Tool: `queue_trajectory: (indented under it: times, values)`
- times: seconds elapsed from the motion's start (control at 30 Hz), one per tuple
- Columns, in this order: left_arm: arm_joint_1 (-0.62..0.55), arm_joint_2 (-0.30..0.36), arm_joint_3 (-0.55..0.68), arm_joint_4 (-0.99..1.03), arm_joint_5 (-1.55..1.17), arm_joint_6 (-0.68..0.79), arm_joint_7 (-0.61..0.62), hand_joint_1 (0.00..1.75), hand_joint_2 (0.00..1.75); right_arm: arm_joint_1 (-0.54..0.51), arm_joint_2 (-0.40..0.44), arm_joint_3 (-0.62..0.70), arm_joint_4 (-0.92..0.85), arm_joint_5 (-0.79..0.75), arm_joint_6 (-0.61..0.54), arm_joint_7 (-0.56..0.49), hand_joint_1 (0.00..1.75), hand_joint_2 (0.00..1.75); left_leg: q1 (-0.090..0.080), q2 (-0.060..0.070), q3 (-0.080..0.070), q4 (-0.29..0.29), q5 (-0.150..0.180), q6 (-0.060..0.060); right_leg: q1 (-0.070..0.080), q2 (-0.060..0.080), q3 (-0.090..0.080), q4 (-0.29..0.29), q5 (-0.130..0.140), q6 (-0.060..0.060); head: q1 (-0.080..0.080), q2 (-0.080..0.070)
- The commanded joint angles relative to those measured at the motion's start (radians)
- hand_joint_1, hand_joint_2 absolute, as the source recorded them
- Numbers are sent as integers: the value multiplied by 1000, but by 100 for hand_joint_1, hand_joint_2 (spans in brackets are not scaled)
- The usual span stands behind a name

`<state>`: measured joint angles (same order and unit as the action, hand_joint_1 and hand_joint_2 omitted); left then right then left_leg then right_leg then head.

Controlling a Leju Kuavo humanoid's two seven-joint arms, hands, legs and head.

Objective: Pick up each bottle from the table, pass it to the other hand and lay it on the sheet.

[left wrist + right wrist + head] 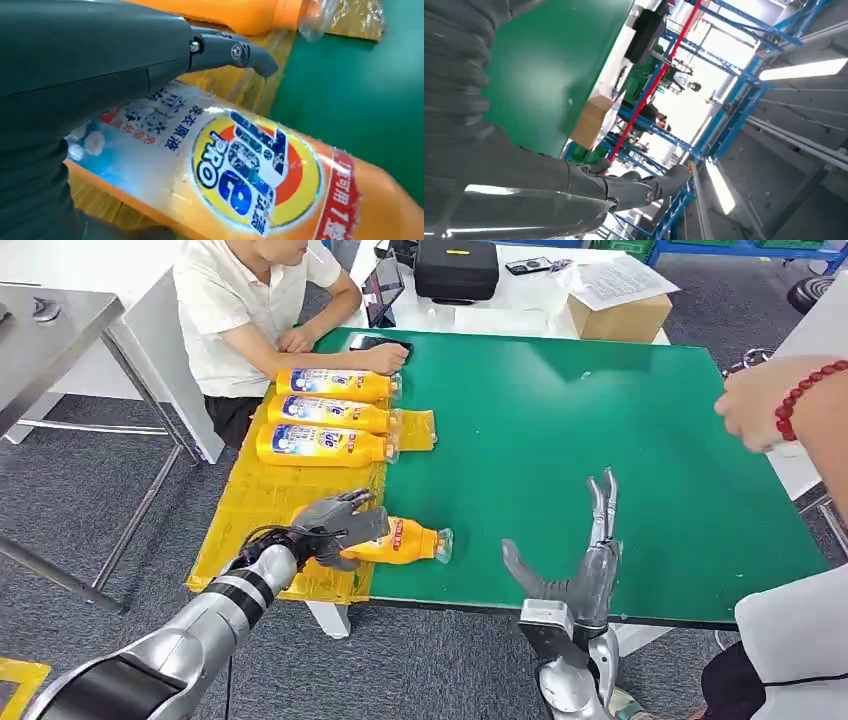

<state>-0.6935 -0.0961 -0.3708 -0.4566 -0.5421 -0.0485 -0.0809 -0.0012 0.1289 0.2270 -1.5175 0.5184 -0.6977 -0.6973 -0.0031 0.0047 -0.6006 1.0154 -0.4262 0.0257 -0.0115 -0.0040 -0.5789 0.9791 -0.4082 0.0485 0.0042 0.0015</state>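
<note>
Head view, left to right. The yellow sheet (262, 502) lies over the left end of the green desk (600, 440). Three orange detergent bottles (325, 413) lie on it in a row, side by side, caps toward the desk centre.

Nearer the robot, the left hand (335, 527) is open over the base end of a fourth bottle (405, 541). This bottle lies on its side across the sheet's right edge, base over the sheet, cap end on green. Its long axis runs left to right, cap pointing toward the right hand. The left wrist view shows the bottle's label close under the hand, with a finger (235, 51) arched over the bottle. The hand is open, with no firm grasp on the bottle.

The right hand (590, 560) stands well apart at the near desk edge, fingers spread and holding nothing.

Judgement: the left hand is the nearer one; laying this bottle fully on the sheet calls for a shift leftward.

A seated person (250, 310) rests a hand at the far end of the sheet.
</note>
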Motion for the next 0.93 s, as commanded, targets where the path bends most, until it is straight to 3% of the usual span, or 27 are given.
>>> queue_trajectory:
  times: [0.03, 0.4, 0.57, 0.77, 0.83, 0.87, 0.93]
  values:
    - [24, 19, 10, 111, 2, -12, 10, 0, 175, -43, -29, 27, 80, -7, 0, -1, 0, 175, 0, 3, 3, -2, 0, -1, 0, 4, 2, -1, 1, -1, 0, 0]
    - [41, 9, 10, 87, 55, -109, -53, 0, 175, -60, -54, 52, 126, -86, 0, -1, 0, 175, 0, 2, 4, -2, 0, -1, 0, 3, 3, -2, 1, -1, -1, 0]
    - [82, -7, 9, 8, 129, -196, -174, 0, 175, -52, -59, 55, 126, -80, 0, -1, 0, 175, 0, 1, 4, -3, 0, -2, 0, 3, 3, -3, 1, -1, -1, 0]
    - [241, -56, 87, -362, 467, -272, -306, 0, 175, -32, -76, 68, 90, -138, 0, -1, 0, 175, 0, -3, 3, -3, 0, -1, -1, 0, 3, -3, 0, -1, -1, 0]
    - [317, -87, 92, -544, 556, -190, -327, 0, 175, -21, -82, 82, 77, -198, 0, -1, 0, 175, 0, -2, 1, -1, -1, -2, -1, 1, 2, -2, -1, -2, -1, 0]
    - [378, -94, 55, -700, 602, -110, -358, 0, 175, -11, -94, 113, 36, -314, 6, -1, 0, 175, -1, -3, 0, -1, -2, -1, -1, 0, 1, -1, -2, -1, -1, 0]
    - [414, -89, 3, -800, 638, -45, -344, 0, 175, 9, -70, 88, -22, -414, 62, -1, 0, 175, -1, -4, -1, 0, -3, -3, -1, -1, -1, -1, -3, -3, -1, 0]
